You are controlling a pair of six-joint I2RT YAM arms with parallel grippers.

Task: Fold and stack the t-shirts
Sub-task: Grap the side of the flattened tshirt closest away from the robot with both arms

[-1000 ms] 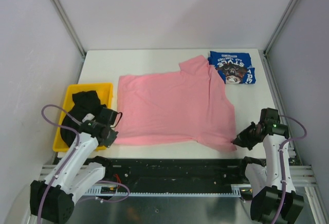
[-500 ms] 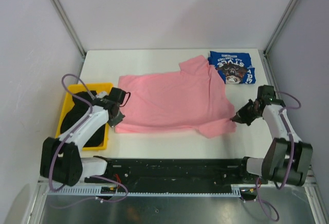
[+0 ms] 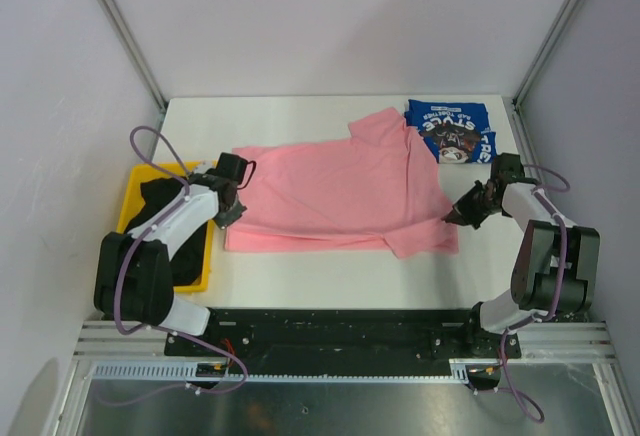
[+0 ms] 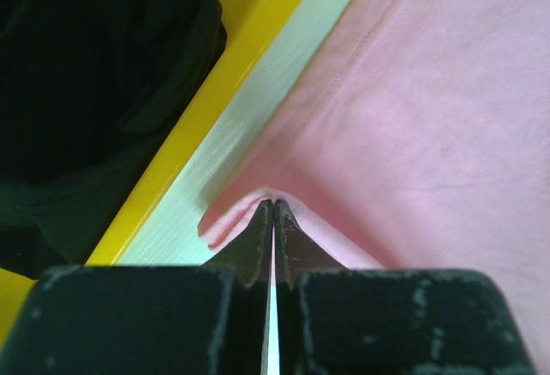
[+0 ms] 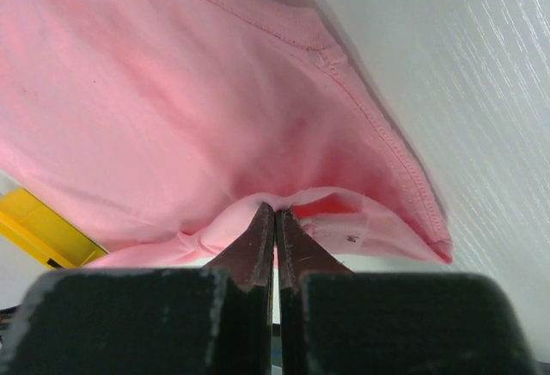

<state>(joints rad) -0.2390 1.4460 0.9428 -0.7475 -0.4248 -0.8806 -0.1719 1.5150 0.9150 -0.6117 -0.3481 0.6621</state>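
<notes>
Dragging the near hem of the mid-frame pink t-shirt (image 3: 340, 186) upward, left gripper (image 3: 230, 218) and right gripper (image 3: 452, 218) are each pinching a corner tight, so the first fold is taking shape.

Bright, even light from above fills the booth, with only faint shadows along the near edge of the pink t-shirt (image 3: 340, 191). The white table (image 3: 300, 116) looks matte. Close up, the black t-shirts (image 4: 77, 91) sink into featureless dark.
</notes>
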